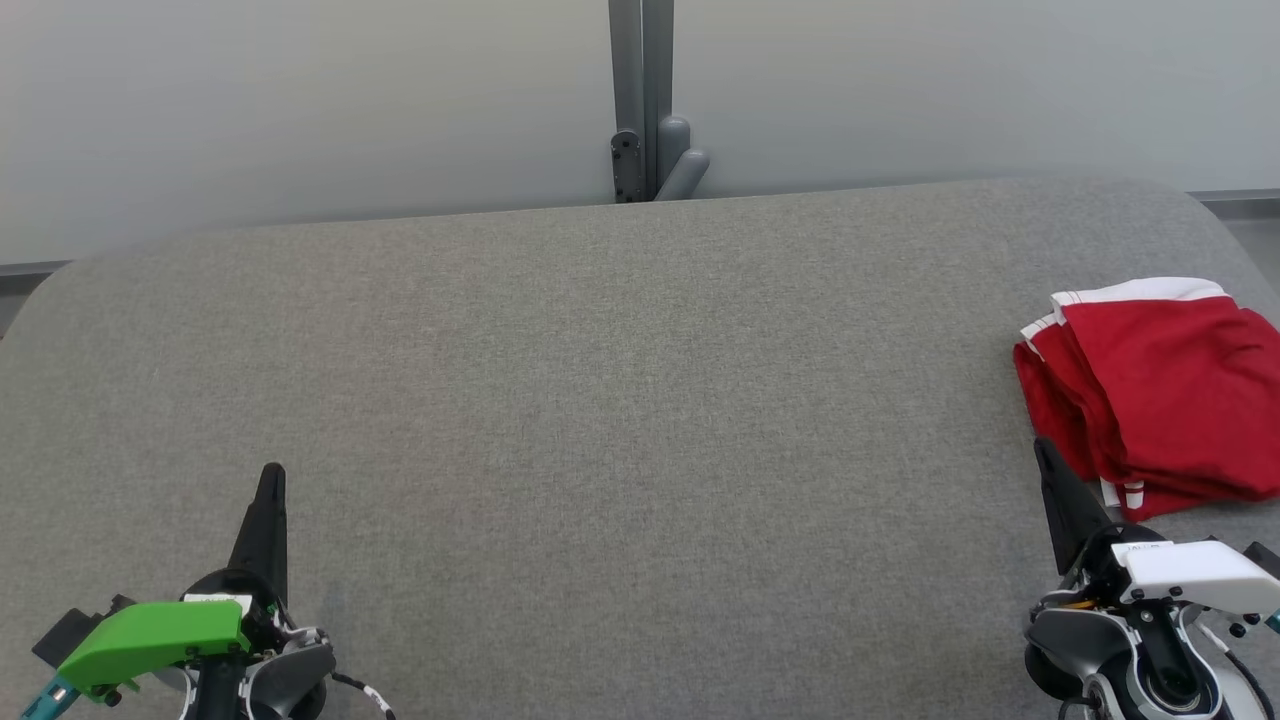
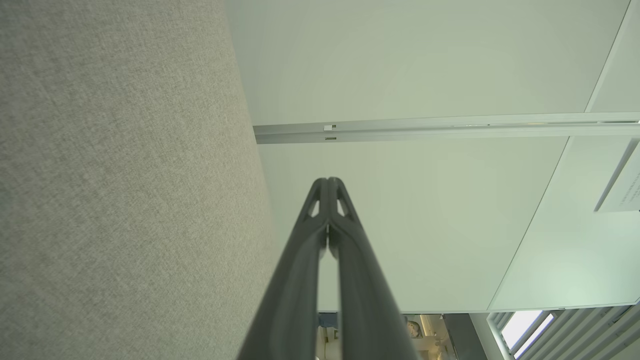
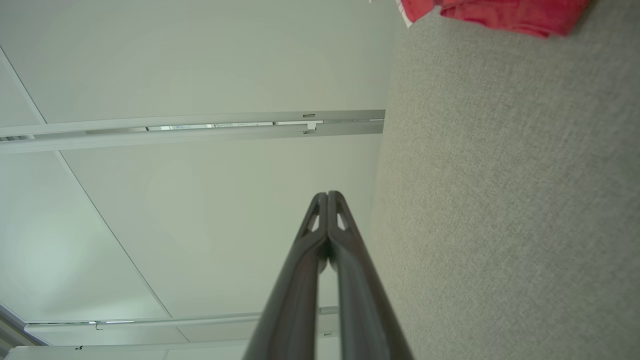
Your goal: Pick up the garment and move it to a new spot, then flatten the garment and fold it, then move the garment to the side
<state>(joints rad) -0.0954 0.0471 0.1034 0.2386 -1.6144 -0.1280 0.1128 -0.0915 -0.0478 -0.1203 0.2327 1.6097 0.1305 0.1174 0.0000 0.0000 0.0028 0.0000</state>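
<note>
My left gripper [image 1: 271, 478] hovers at the lower left of the grey fabric table [image 1: 620, 400], its two dark fingers pressed together on nothing. Beyond the table's far edge, a grey post [image 1: 642, 90] rises against a pale wall. At the lower right, my right gripper [image 1: 1045, 452] is likewise closed and empty, its tip just beside the folded red garment [image 1: 1165, 385] with white trim, which lies at the table's right edge.
</note>
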